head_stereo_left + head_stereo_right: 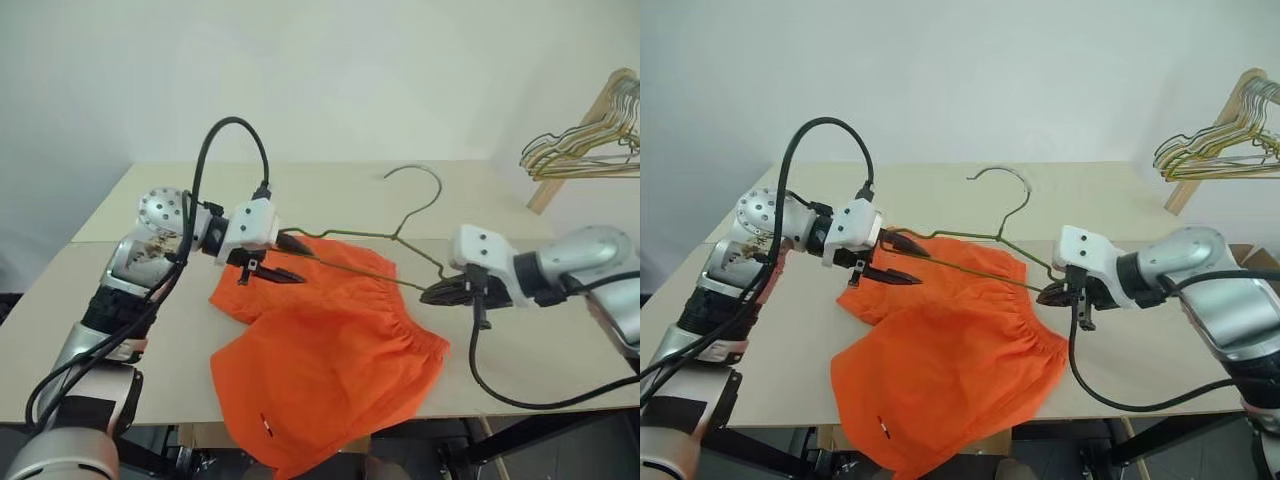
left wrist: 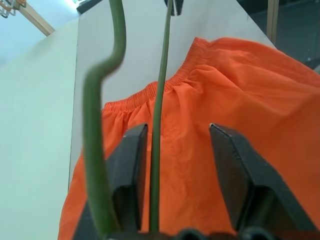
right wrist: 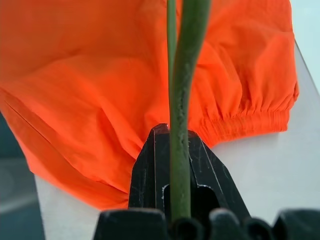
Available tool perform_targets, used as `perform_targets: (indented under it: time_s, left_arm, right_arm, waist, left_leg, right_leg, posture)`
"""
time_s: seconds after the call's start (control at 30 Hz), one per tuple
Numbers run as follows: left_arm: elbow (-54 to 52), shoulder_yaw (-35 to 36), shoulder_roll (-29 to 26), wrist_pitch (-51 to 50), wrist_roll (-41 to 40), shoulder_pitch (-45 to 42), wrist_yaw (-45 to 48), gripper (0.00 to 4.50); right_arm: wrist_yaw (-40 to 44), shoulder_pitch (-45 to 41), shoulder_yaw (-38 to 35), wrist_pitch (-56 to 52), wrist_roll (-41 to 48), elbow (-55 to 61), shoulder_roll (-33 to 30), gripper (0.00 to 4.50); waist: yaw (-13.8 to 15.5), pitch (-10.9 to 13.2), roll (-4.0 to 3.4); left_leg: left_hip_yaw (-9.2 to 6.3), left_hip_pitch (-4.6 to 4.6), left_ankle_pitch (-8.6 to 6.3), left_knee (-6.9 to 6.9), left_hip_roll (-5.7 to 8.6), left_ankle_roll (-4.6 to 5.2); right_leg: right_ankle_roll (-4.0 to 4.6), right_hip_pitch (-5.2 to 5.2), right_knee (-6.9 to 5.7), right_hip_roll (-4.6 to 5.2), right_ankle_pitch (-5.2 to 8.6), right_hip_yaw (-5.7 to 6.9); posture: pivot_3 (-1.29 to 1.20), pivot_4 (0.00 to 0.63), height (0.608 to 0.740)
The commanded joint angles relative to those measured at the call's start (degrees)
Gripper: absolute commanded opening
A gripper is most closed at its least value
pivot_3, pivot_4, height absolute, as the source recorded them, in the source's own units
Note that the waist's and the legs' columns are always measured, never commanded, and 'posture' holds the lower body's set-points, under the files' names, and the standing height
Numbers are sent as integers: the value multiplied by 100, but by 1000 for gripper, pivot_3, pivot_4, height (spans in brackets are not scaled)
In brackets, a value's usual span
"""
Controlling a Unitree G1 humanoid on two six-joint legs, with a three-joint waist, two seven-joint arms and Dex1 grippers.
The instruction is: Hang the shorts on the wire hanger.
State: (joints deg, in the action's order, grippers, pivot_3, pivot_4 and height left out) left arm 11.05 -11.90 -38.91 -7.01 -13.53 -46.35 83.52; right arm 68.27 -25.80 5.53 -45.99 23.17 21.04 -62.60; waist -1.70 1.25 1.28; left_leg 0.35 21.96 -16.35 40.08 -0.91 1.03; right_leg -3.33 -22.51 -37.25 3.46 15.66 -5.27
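Shorts [image 1: 330, 375] are lying nearest, flat on the table [image 1: 560, 350], one leg hem drooping over the front edge, white tag facing up near that hem. Waistband is running diagonally toward the right gripper [image 1: 447, 292].

Hanger [image 1: 395, 240] is sitting over the far part of the shorts, hook pointing away from the robot, held up off the table at its right corner. Right gripper is clamping that corner: in its wrist view the fingers [image 3: 150, 170] are closed tight on the wire just above the waistband. Left gripper [image 1: 290, 258] is at the hanger's left corner with jaws parted; in its wrist view the wire is passing between the fingers [image 2: 131, 165], not squeezed. So the right is doing the holding and the left is loose around the wire.

Judging the step: hanger is being positioned for threading, and the shorts aren't on it yet. To do it well:
- keep the right grip firm and the bar level, since thin wire will twist in a one-corner hold
- use the left to pinch the waistband, not the wire, and lift fabric over the bar
- fabric is slippery and wide, so drape it near the middle or it'll slide off one end
- watch the overhanging leg, as its weight could drag the shorts off the table

Containers: a cardboard box, partly visible at the far right behind the right arm. Farthest back on the right, a spare hanger bunch [image 1: 585, 145] is hanging on a wooden rack [image 1: 590, 120].
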Motion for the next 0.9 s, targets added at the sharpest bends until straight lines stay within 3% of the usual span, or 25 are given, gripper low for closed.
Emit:
perform_targets:
  time_s: [0.03, 0.13, 0.37, 0.57, 0.9]
  left_arm:
    - [270, 425, -130, 56, -150, -71, -93, 3522]
    - [275, 602, -327, -94, -335, -2, 123, 4484]
    - [-695, 975, -459, -216, -1333, 583, 827, 4484]
    - [-953, 868, -650, -457, -1400, 719, 878, 4484]
    - [-1238, 851, -715, -500, -1383, 890, 724, 4484]
  right_arm:
    - [-249, 544, -938, -692, 477, 311, -115, 0]
    - [-327, 1391, -1783, -1343, 875, 503, -194, 0]
    - [34, 2770, -2965, -2997, 1697, -125, -665, 0]
    - [323, 2934, -2666, -3576, 2044, -1211, -1075, 0]
    - [464, 2754, -1573, -3227, 1895, -1915, -1274, 0]
  waist:
    - [19, 0, 0]
    - [42, 0, 0]
    - [73, 0, 0]
    - [16, -2, -3]
    - [-87, -3, -4]
  left_leg:
    - [-1, 0, 0, 1, 0, 0]
    - [-3, 2, 0, -1, 1, 1]
    - [3, -17, -1, 1, -3, 2]
    - [46, -49, -1, -11, -5, 2]
    - [55, -52, -2, -19, -6, 3]
  right_leg:
    - [0, 2, 0, 0, 0, 1]
    - [0, 3, 4, -1, 0, 3]
    - [0, 24, 7, 1, 0, 3]
    - [-1, 42, 8, -5, -2, -4]
    - [-3, 39, 11, -6, -1, -17]
  posture:
    - [-28, 0, 740]
    - [-34, 0, 740]
    - [-51, 0, 740]
    - [-54, 0, 740]
    - [-41, 0, 740]
